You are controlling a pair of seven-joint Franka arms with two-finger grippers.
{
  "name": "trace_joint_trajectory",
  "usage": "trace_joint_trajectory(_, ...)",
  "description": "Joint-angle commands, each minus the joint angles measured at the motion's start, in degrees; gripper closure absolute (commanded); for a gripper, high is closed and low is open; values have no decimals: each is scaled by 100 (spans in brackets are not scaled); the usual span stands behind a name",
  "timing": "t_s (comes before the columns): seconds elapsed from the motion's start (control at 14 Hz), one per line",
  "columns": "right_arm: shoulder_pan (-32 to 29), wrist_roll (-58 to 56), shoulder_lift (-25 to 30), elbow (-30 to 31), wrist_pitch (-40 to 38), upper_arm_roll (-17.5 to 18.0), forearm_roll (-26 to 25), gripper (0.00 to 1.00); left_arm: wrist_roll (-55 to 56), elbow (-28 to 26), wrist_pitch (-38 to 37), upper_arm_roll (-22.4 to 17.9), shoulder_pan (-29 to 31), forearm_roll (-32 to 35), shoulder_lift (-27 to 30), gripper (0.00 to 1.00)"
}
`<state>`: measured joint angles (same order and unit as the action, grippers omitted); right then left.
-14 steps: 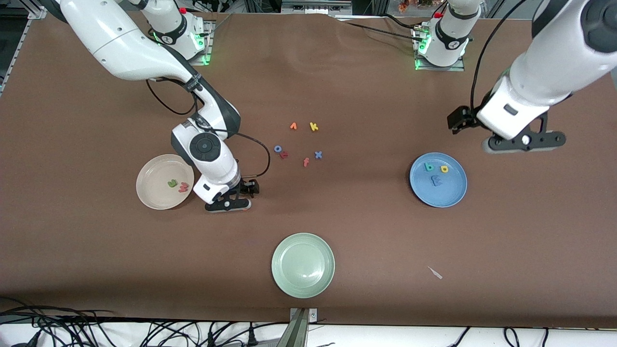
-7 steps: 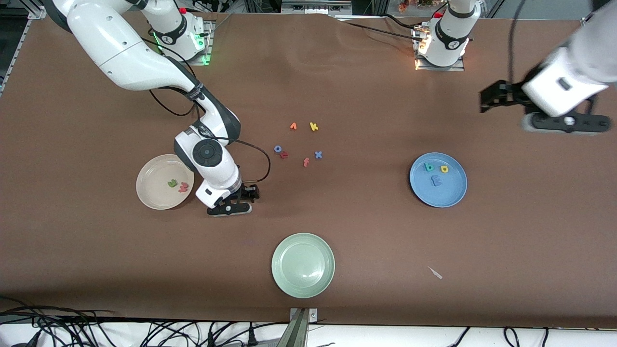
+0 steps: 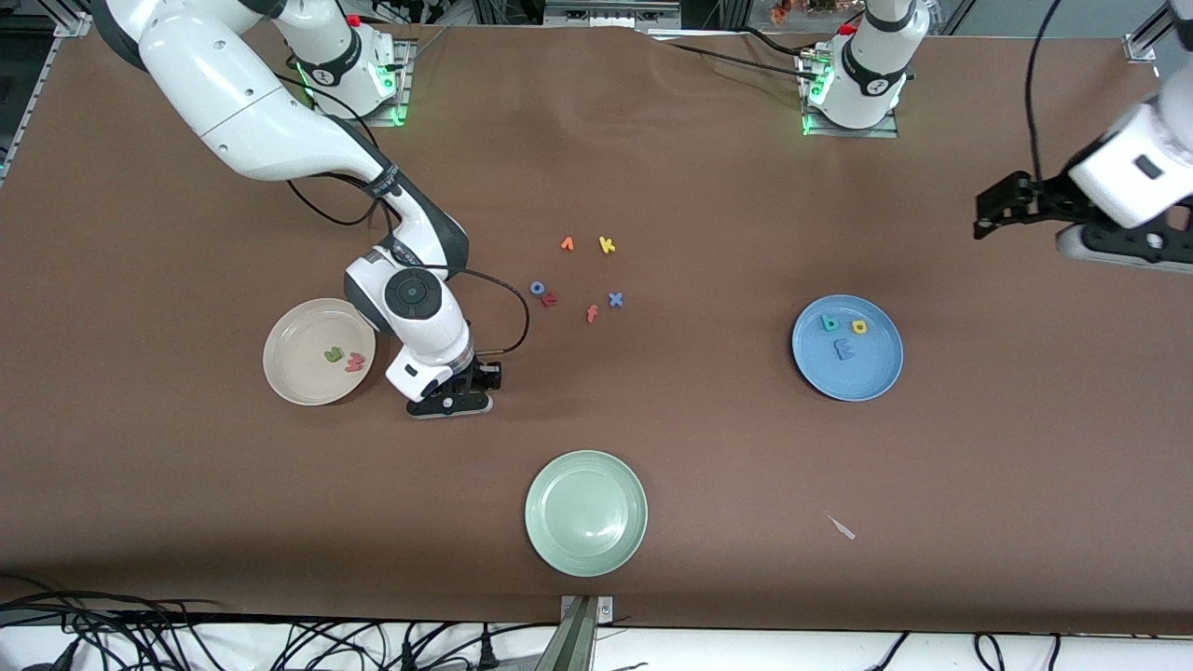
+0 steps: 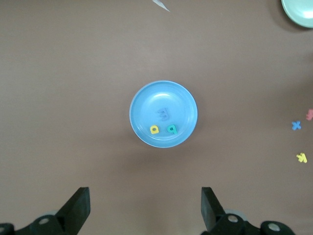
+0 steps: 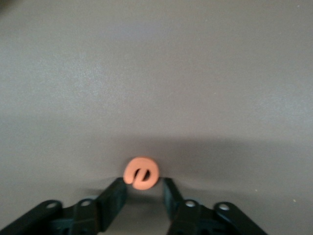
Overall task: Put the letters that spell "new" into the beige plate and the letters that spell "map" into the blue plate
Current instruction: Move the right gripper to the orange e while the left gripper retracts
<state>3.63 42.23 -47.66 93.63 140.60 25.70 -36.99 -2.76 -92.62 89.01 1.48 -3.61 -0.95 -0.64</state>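
While the right gripper (image 5: pixel 142 188) closes around one orange "e" (image 5: pixel 141 173), the left gripper (image 4: pixel 145 208) hangs spread.

the orange "e" (image 5: pixel 141 173) shows only in the right wrist view; in the front view the right gripper (image 3: pixel 450 403) and its wrist hide it. the left gripper (image 3: pixel 1118 244) runs off the front view's 3 o'clock edge, and in the left wrist view only its fingertips (image 4: pixel 78 205) rise from the 6 o'clock edge. the pale green plate (image 4: pixel 299 11) is cut there by the corner toward 1 o'clock. the periwinkle "m" (image 3: pixel 843 349) on the blue plate (image 3: pixel 871 377) is faint but readable as a letter.
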Motion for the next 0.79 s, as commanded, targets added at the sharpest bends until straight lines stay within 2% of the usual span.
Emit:
trace_joint_trajectory(0.0, 6, 49, -164, -108, 11, -39, -133, 74, -128, -424, 178, -130, -44, -150, 346, 0)
trace_joint_trajectory(0.07, -3, 14, -156, -134, 11, -39, -124, 77, -146, -398, 178, -130, -26, -151, 337, 0)
trace_joint_trajectory(0.43, -73, -67, -112, -266, -59, -22, -89, 76, -111, -380, 196, 124, 317, -63, 311, 0)
trace_joint_trajectory(0.5, -64, -22, -120, -266, -42, -21, -54, 49, -111, -380, 204, 229, 395, -54, 311, 0)
trace_joint_trajectory(0.57, -64, -30, -120, -284, -16, -13, -36, 34, -120, -371, 213, 308, 474, -46, 302, 0)
trace_joint_trajectory(0.72, -56, -31, -129, -292, 2, -13, -36, 30, -146, -371, 309, 318, 589, -63, 302, 0)
